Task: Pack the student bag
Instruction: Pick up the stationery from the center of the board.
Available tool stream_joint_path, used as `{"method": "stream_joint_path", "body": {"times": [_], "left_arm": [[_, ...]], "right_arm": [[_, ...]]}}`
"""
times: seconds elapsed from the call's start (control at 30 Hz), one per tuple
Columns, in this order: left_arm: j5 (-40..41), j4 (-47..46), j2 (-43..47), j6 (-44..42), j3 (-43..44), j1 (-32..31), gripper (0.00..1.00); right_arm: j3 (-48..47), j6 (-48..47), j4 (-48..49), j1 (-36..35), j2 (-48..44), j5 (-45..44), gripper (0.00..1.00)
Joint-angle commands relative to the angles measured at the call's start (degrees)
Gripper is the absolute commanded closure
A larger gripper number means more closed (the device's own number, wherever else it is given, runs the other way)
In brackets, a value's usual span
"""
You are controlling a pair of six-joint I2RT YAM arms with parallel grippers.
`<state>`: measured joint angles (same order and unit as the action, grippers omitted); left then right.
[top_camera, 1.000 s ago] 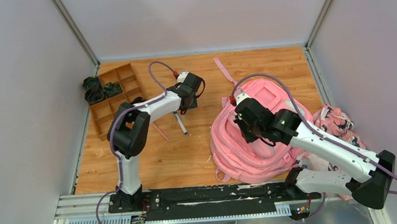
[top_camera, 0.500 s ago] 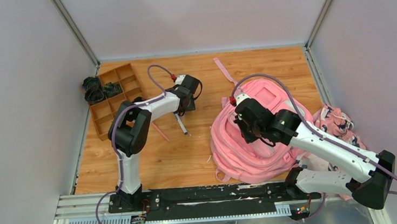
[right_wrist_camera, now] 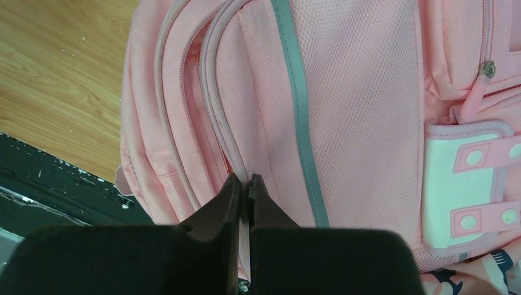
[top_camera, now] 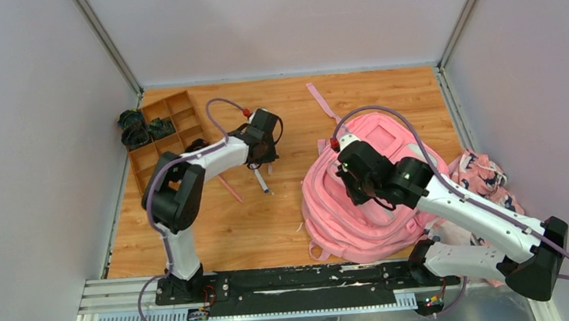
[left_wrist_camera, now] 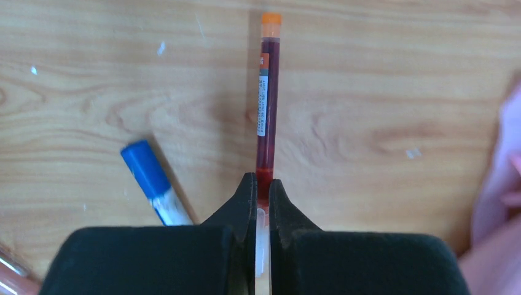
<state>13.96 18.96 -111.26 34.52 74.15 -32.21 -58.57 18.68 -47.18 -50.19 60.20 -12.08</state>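
The student bag (top_camera: 364, 216) is a big pink backpack lying on the right of the wooden table. In the right wrist view its grey zipper strip and white patch show (right_wrist_camera: 362, 92). My right gripper (right_wrist_camera: 244, 181) rests on the bag (top_camera: 355, 189) and is shut on a pink seam edge of it. On the left, my left gripper (left_wrist_camera: 262, 184) points down at the table (top_camera: 260, 156). It is shut on the end of a red pen (left_wrist_camera: 268, 104) with an orange cap, which lies flat on the wood.
A blue-capped pen (left_wrist_camera: 150, 181) lies just left of the red one, also seen from above (top_camera: 261, 179), with a pink pencil (top_camera: 229, 187) beyond it. A wooden divided tray (top_camera: 161, 140) holding dark items stands at the far left. Patterned cloth (top_camera: 485, 174) lies right of the bag.
My left gripper has shifted slightly back toward my base and lower and has closed on the red pen. The right arm and the bag have not moved.
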Motion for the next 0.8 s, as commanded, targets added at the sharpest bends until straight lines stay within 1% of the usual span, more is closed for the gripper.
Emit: {"method": "stream_joint_path", "body": {"times": [0.0,0.13,0.27,0.37,0.47,0.57,0.67,0.77], "left_arm": [[-10.73,-4.48,13.69,-0.02,-6.7,0.06,1.0],[-18.25,-6.12,25.19,1.66,-15.62,-1.58,1.0],[-20.96,-6.27,35.28,5.25,-23.35,-6.22,1.0],[-22.58,-8.16,40.14,9.74,-27.83,-10.69,1.0],[-23.3,-8.99,43.29,13.15,-29.69,-15.41,1.0],[-24.39,-9.91,44.67,15.56,-29.4,-18.58,1.0],[-29.87,-13.25,44.23,19.19,-29.17,-19.2,1.0],[-31.96,-16.21,43.78,21.76,-28.86,-19.96,1.0]], "right_arm": [[-1.23,0.94,-1.76,0.9,-0.44,0.38,1.0],[-1.8,0.9,-0.69,2.72,0.16,2.21,1.0],[-2.03,1.47,1.05,6.69,0.79,4.88,1.0],[-2.12,2.79,2.93,10.45,2.01,7.52,1.0],[-2.62,5.42,4.68,14.72,3.82,12.29,1.0],[-2.63,7.91,7.65,18.14,4.58,18.13,1.0],[-2.48,9.14,10.65,19.37,4.25,21.2,1.0],[-3.68,9.49,12.09,19.47,4.45,23.16,1.0]]}}
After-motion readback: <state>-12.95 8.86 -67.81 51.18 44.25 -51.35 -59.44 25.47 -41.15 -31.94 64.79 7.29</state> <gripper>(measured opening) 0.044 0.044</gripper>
